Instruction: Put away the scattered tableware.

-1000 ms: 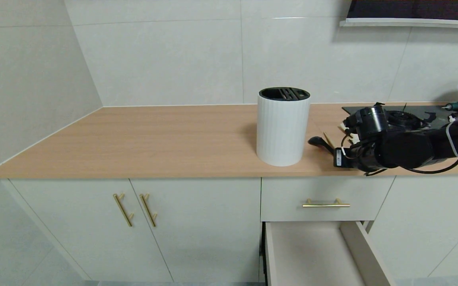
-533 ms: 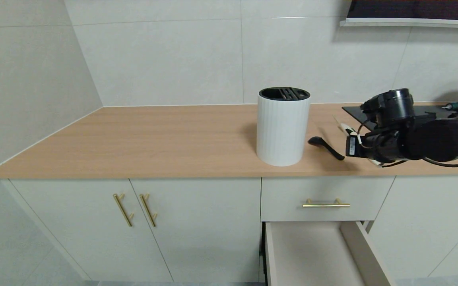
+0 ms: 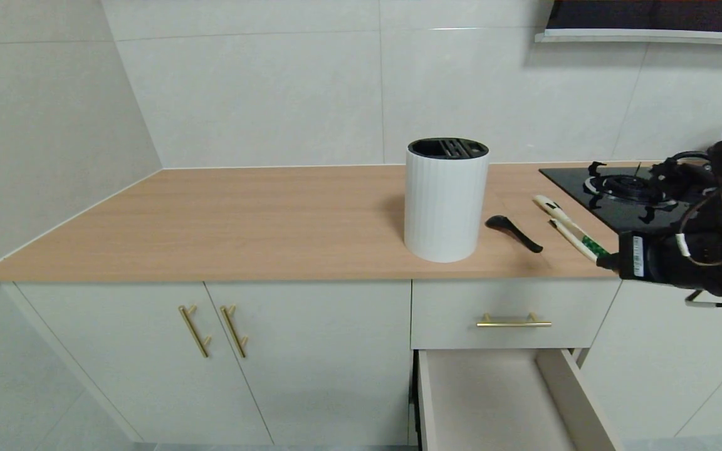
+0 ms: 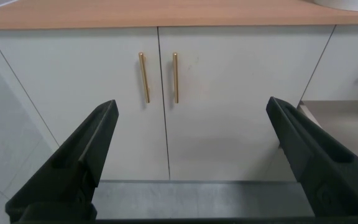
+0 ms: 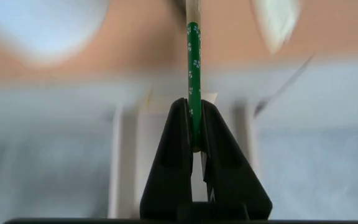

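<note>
Right end effector: at the right edge of the head view (image 3: 606,258), level with the desk's front edge; clenched on the green-tipped chopstick, as the right wrist view (image 5: 194,124) shows, with the two fingers pressed together on the green end.
Green-tipped chopstick: runs from the grasp up and to the left over the desk (image 3: 577,238); the green patterned end sits between the fingers (image 5: 193,56). Cannot tell whether its far end touches the desk.
Cream utensil: on the desk just beside the chopstick's far end (image 3: 546,205); exact type unclear.
Black spoon: flat on the desk (image 3: 512,232), between the holder and the chopstick, apart from both.
Utensil holder: white ribbed cylinder with a black slotted top (image 3: 446,200), upright at centre frame.
Desk: wood-grain top (image 3: 242,219).
Gas hob: black, set into the desk at the upper right (image 3: 624,191).
Drawer: pulled open at the lower centre right (image 3: 492,394), below a closed one.
Left end effector: released, fingers spread wide (image 4: 190,106), facing the cabinet doors (image 4: 229,93) with gold handles.
</note>
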Motion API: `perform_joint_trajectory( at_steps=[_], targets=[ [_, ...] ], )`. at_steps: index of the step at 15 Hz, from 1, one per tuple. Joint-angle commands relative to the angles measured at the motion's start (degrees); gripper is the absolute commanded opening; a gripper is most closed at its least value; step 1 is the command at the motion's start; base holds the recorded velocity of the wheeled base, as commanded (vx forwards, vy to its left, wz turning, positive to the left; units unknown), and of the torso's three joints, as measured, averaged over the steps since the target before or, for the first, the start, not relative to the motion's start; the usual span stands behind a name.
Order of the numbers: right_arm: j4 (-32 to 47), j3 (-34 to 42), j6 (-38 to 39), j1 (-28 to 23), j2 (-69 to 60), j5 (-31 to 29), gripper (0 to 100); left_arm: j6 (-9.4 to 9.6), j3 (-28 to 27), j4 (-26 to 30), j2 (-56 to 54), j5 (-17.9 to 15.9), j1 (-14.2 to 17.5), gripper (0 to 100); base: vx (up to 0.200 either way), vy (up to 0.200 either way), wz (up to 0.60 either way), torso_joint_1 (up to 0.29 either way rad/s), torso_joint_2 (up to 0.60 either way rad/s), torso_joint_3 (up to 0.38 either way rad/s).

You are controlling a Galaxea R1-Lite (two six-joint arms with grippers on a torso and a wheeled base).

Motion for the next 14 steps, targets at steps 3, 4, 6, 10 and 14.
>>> perform_joint_trajectory(
  at_steps=[3, 4, 6, 10, 14],
  targets=[
    [15.35, 0.54, -1.02, 0.03, -15.10, 17.78, 0, -0.02, 0.01, -0.01, 0.02, 0.01, -0.01, 100, 0.000, 0.000, 0.00, 0.000, 0.00, 0.000],
    [15.70, 0.81, -2.16, 0.03, -15.10, 18.13, 0, -0.02, 0.01, -0.01, 0.02, 0.01, -0.01, 100, 0.000, 0.000, 0.00, 0.000, 0.00, 0.000],
    [16.76, 1.25, -2.60, 0.12, -14.92, 18.13, 0, -0.02, 0.01, -0.01, 0.02, 0.10, -0.01, 100, 0.000, 0.000, 0.00, 0.000, 0.00, 0.000],
    [18.34, 3.36, -7.26, 3.02, -13.25, 18.48, 0, -0.02, 0.01, -0.01, 0.02, 0.01, -0.01, 100, 0.000, 0.000, 0.00, 0.000, 0.00, 0.000],
    [18.16, 4.85, -7.35, 6.09, -8.59, 18.48, 0, -0.02, 0.01, -0.01, 0.02, 0.01, -0.01, 100, 0.000, 0.000, 0.00, 0.000, 0.00, 0.000]
  ],
)
